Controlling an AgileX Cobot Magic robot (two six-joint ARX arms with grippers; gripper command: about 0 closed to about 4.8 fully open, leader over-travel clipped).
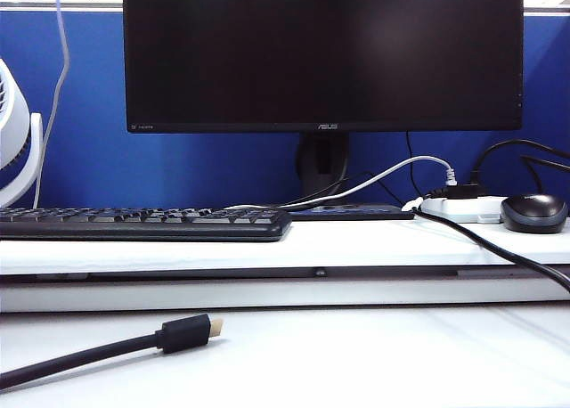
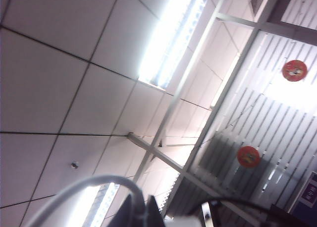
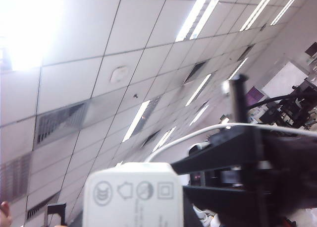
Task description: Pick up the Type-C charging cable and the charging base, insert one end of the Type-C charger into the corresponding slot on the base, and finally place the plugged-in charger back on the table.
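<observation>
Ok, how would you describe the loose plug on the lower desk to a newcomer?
From the big black monitor, drop past the keyboard on the raised shelf to the lower table in front. At its left lies a thick black cable ending in a black plug with a gold tip. Unlike the cables up by the power strip, it is plugged into nothing.
</observation>
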